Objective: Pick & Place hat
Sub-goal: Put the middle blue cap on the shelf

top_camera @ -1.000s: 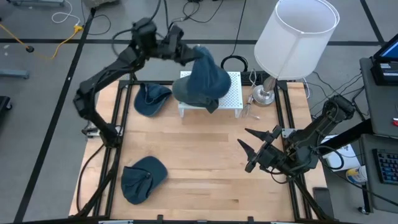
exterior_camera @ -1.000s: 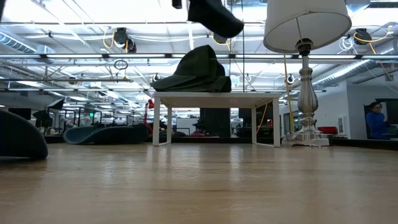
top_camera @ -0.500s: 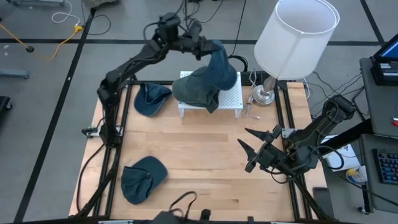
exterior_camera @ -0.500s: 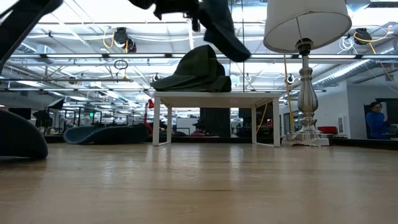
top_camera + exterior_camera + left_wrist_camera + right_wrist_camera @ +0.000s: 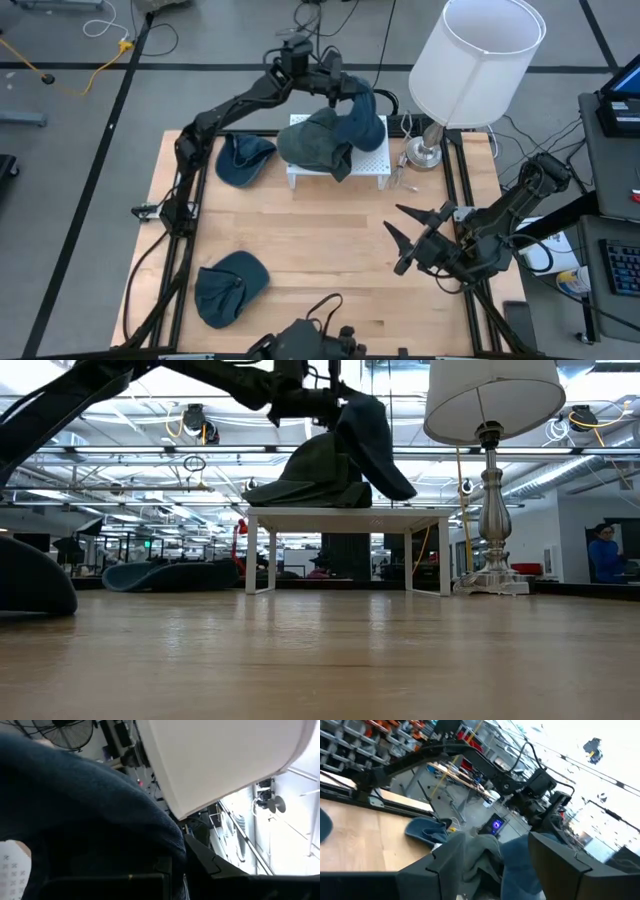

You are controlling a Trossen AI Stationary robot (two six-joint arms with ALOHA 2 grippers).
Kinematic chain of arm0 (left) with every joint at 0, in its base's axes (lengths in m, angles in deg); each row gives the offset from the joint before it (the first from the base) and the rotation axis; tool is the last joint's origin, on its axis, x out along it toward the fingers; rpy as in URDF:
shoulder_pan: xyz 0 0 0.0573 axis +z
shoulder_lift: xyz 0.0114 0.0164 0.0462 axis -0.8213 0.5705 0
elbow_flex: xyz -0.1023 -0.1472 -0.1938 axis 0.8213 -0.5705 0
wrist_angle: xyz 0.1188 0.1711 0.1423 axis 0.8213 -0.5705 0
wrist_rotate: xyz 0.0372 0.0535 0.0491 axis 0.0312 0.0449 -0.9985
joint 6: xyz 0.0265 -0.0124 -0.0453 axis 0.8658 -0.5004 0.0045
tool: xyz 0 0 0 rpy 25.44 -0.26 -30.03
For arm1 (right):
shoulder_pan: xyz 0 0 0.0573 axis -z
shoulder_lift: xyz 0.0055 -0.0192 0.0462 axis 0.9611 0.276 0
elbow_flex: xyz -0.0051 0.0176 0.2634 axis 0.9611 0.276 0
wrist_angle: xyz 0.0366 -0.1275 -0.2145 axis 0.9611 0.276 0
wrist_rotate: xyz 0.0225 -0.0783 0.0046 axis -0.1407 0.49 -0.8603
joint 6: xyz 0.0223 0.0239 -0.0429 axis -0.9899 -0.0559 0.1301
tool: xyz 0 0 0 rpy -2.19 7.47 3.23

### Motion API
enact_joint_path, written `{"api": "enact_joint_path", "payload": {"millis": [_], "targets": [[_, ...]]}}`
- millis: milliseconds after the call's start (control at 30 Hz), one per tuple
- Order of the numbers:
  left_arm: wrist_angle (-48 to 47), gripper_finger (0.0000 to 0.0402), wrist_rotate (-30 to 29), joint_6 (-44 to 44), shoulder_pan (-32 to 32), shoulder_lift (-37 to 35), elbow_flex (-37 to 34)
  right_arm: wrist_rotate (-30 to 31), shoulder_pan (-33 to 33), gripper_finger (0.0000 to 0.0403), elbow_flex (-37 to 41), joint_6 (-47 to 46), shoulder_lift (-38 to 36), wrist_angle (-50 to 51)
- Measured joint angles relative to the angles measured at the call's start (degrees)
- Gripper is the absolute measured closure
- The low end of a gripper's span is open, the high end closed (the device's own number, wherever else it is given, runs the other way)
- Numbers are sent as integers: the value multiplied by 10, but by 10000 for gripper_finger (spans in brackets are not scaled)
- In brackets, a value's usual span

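My left gripper (image 5: pixel 338 88) reaches level over the far side of the table, shut on a blue hat (image 5: pixel 362 120) that hangs beside a grey-green hat (image 5: pixel 312 143). The grey-green hat rests by its brim on a white perforated stand (image 5: pixel 375 155). In the low view the blue hat (image 5: pixel 372 445) hangs in front of the grey-green hat (image 5: pixel 310 475), above the stand's top (image 5: pixel 345 513). In the left wrist view the blue cloth (image 5: pixel 85 805) fills most of the picture's left half. My right gripper (image 5: pixel 395 221) waits open over the table's right near part, nothing between its fingers. My left gripper holds the blue hat by its upper edge (image 5: pixel 345 410), coming level from the table's left. The hat hangs slack below the fingers, its lower end (image 5: pixel 398 488) clear of the stand's top. Whether it touches the grey-green hat I cannot tell.
A tall lamp with a white shade (image 5: pixel 478 55) stands at the far right, close beside the held hat. Two more blue hats lie on the table, one left of the stand (image 5: pixel 243 160) and one near the front left (image 5: pixel 228 288). Bare wood (image 5: pixel 320 235) lies between.
My left gripper has gone toward the table's right edge and down, carrying the blue hat from high above the stand's left part to just beside the grey-green hat. The hat stays hanging below the fingers.
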Motion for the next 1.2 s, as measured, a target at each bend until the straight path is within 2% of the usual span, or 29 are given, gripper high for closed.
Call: {"api": "enact_joint_path", "payload": {"millis": [167,333,500,833,1200], "targets": [[-11,379,-3,5,-1,13,0,3,0,194,0,-9,0,2],[-93,379,-32,36,-1,13,-4,3,2,195,0,-9,0,2],[-132,379,-45,49,-1,11,-4,3,4,195,0,-10,0,4],[-290,379,-83,152,0,12,-4,3,3,195,0,-10,0,4],[-300,377,-99,159,1,11,-4,2,3,195,0,-10,0,4]]}}
